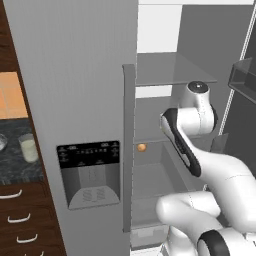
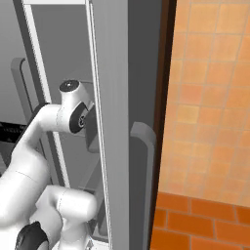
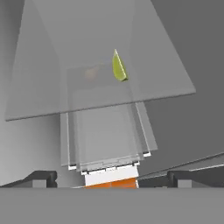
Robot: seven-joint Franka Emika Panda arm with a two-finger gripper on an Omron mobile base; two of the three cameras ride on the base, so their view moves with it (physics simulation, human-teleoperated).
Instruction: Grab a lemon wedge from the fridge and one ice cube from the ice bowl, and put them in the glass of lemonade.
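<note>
The gripper (image 3: 112,178) looks down into the open fridge (image 1: 75,75), its two finger tips (image 3: 41,178) spread wide at the bottom of the hand view with nothing between them and touching nothing. Above them in that view lies the lemon wedge (image 3: 118,66), a small yellow-green sliver resting on a glass shelf (image 3: 39,92). It sits well apart from the fingers, so the grasp has not begun.

The hand seems held high and open so that it can drop over the wedge with a finger on each side; the wedge is thin and stands on edge, so I judge the fingers will need to line up across its flat faces or it may tip or slip.

In the left base view the arm (image 1: 195,145) reaches into the right compartment, past the shut left door with its dispenser (image 1: 89,172). A small orange fruit (image 1: 142,147) lies on a shelf there. Out on the dark counter (image 1: 15,167) to the left stands the glass (image 1: 28,148), waiting, with the bowl (image 1: 2,142) just beside it at the picture's edge.
</note>
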